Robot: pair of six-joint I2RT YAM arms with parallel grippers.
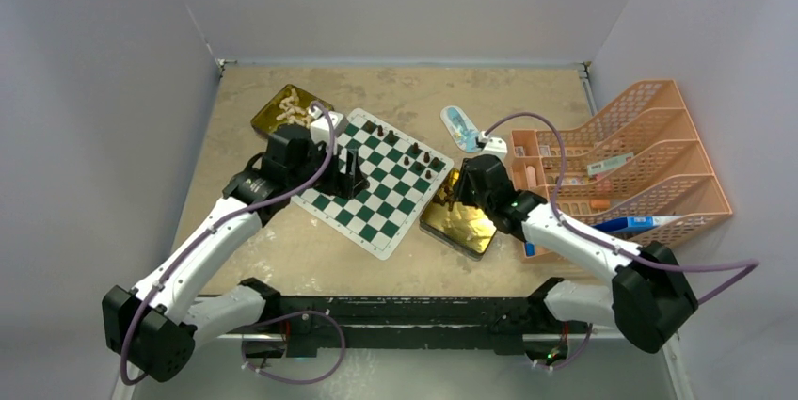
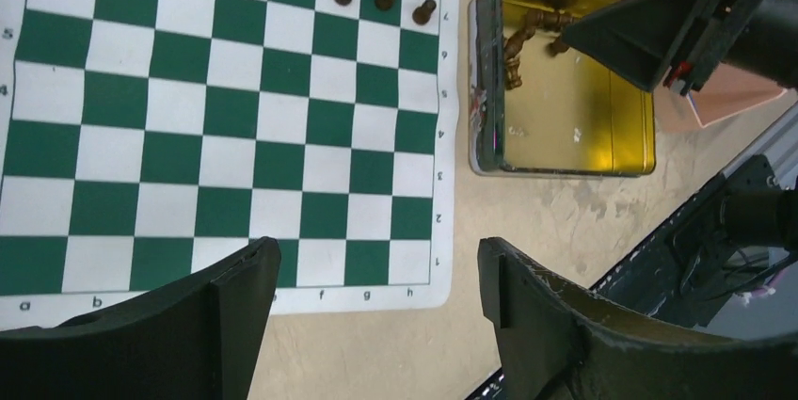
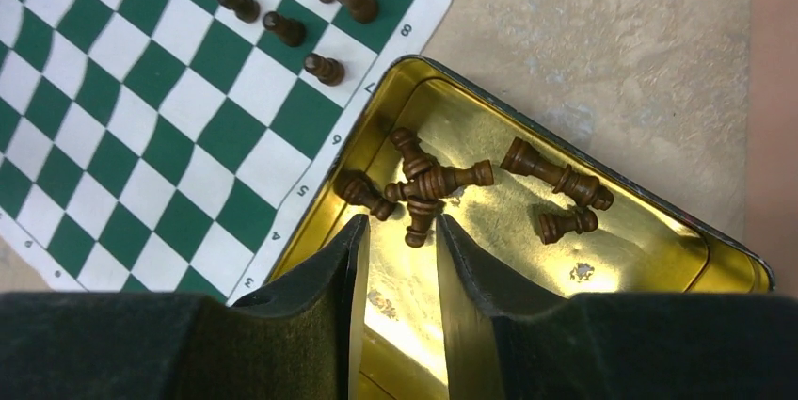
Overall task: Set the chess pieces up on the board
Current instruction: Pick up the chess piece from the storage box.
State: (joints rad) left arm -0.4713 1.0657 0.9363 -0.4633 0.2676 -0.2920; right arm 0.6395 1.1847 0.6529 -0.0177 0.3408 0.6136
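Observation:
The green-and-white board [image 1: 376, 195] lies at mid-table, with several dark brown chess pieces [image 1: 414, 157] standing near its far right corner. My left gripper [image 2: 376, 278] hangs open above the board's near edge [image 2: 311, 298], with nothing between its fingers. Beside the board, my right gripper [image 3: 400, 231] reaches over a gold tin [image 3: 612, 259]. Its jaws are narrowed but still apart. A small heap of lying brown pieces sits below the fingertips, which hold nothing yet. Two more pieces [image 3: 560, 184] lie further right in the tin.
A second gold tin [image 1: 285, 108] holding cream-white pieces sits at the board's far left corner. An orange tiered rack [image 1: 630, 151] with small items stands at the right. A blue-and-white packet [image 1: 459, 127] lies behind the board. Walls close in the table.

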